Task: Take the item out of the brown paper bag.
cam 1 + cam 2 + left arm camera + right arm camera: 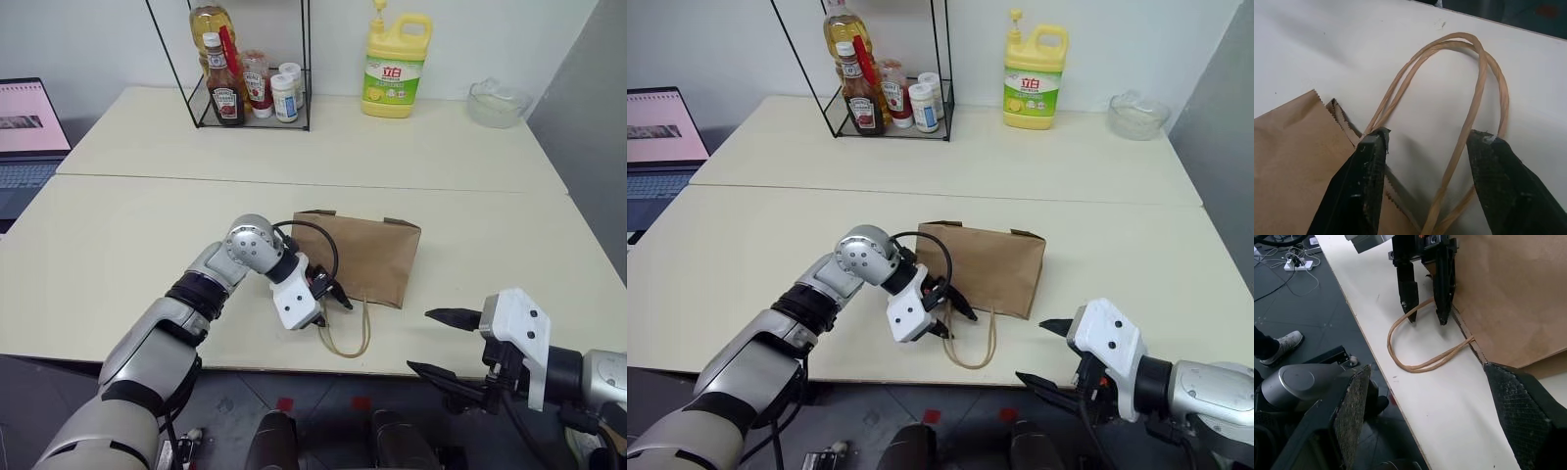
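Note:
The brown paper bag (367,257) lies flat on the near table, its mouth towards the front edge. Its two tan loop handles (348,338) trail from the mouth towards that edge. My left gripper (331,304) is at the mouth's left corner, pointing down, open. One finger (1364,186) rests at the bag's serrated rim, and the handle strands (1469,122) run between the two fingers. My right gripper (438,345) hovers open, with nothing in it, off the table's front edge to the right of the bag. The item is hidden.
At the back stand a wire rack (250,93) of sauce bottles, a yellow detergent jug (395,67) and a glass bowl (498,103). A laptop (27,137) sits at far left. The table's front edge (294,364) is just beyond the handles. A person's shoe (1276,345) is on the floor.

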Controlling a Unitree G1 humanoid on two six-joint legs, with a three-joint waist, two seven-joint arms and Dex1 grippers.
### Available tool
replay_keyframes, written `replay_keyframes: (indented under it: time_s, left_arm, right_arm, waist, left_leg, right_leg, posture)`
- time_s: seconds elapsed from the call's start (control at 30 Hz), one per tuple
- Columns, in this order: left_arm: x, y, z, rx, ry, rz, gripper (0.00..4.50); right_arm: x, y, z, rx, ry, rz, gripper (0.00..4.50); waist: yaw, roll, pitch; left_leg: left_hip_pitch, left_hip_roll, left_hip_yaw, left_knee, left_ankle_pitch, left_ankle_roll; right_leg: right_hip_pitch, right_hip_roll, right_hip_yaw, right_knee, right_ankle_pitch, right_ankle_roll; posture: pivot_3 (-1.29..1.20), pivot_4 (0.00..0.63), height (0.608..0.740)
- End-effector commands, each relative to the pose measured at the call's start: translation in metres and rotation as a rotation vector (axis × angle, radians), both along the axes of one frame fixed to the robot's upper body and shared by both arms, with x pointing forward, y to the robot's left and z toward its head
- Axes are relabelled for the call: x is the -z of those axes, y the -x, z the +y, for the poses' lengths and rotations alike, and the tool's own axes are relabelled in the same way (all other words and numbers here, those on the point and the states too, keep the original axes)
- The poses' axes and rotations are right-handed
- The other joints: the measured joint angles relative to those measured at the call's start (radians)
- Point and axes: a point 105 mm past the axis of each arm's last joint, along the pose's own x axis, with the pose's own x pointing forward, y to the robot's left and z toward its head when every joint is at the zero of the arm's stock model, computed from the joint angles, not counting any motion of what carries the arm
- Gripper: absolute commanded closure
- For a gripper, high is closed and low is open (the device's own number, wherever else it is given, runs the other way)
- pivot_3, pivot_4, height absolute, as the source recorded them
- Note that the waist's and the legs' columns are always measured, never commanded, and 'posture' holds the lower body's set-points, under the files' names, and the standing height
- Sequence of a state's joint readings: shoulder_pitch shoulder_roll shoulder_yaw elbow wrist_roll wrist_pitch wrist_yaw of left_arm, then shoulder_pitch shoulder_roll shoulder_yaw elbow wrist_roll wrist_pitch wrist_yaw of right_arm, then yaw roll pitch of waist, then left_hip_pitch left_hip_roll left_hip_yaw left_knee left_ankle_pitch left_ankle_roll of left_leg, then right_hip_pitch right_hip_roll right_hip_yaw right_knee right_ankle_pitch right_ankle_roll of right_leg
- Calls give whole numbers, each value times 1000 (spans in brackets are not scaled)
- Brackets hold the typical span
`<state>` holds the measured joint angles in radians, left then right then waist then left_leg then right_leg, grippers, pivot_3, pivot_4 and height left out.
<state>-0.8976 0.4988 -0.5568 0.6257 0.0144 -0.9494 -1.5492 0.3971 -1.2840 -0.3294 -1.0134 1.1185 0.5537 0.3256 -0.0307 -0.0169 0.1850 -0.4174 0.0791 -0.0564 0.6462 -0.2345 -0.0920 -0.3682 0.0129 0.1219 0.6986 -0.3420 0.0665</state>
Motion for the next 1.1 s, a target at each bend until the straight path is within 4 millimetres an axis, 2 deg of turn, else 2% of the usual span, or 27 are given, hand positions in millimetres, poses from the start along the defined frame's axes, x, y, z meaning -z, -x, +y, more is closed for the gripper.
replay_keyframes:
  time_s: [0.03, 0.17, 0.2, 0.4, 0.6, 0.77, 0.93, 1.1]
  left_arm:
    - [-3, 3, -7, 20, 36, 2, 3023]
    - [-7, 4, -7, 7, 57, 28, 4336]
    - [-8, 5, -8, 0, 65, 41, 4485]
    - [-28, 6, -18, -138, 203, 233, 4485]
    - [-47, -5, -13, -291, 275, 342, 4485]
    - [-44, -6, -7, -322, 268, 335, 4485]
    - [-41, -3, -7, -332, 278, 343, 4485]
    - [-41, -2, -6, -343, 287, 354, 4485]
  right_arm:
    - [-5, 5, 7, -38, -5, -25, 614]
    - [-3, 4, 6, -38, 17, -32, 614]
    - [-2, 4, 6, -40, 29, -36, 614]
    - [3, 1, 9, -82, 89, -83, 614]
    - [20, 5, 10, -243, 245, -122, 614]
    - [30, 9, 12, -377, 322, -150, 614]
    - [36, -3, 25, -485, 363, -303, 614]
    - [52, -9, 34, -597, 421, -397, 614]
  waist:
    - [0, 0, 0]
    - [0, 0, 0]
    - [0, 0, 0]
    - [-1, 0, 0]
    - [-1, 0, 0]
    - [-1, 0, 0]
    - [-1, 0, 0]
    - [-1, 0, 0]
  left_leg:
    - [0, 0, 0, 0, 0, 0]
    - [0, 0, 0, 0, 0, 0]
    - [0, 0, 0, 0, 0, 0]
    - [0, 0, 0, 0, 0, 0]
    - [0, 0, 0, 0, 0, 0]
    - [0, 0, 0, 0, 0, 0]
    - [1, 0, 0, 0, 0, 0]
    - [1, 0, 0, 0, 0, 0]
  right_leg:
    - [0, 0, 0, 0, 0, 0]
    - [0, 0, 0, 0, 0, 0]
    - [0, 0, 0, 0, 0, 0]
    - [0, 0, 0, 0, 0, 0]
    - [0, 0, 0, 0, 0, 0]
    - [0, 0, 0, 0, 0, 0]
    - [-1, 0, 0, 0, 0, 0]
    - [-1, 0, 0, 0, 0, 0]
  posture:
    - [0, 150, 740]
    - [0, 150, 740]
    - [0, 150, 740]
    - [0, 150, 740]
    - [0, 150, 740]
    - [0, 150, 740]
    - [0, 150, 740]
    - [0, 150, 740]
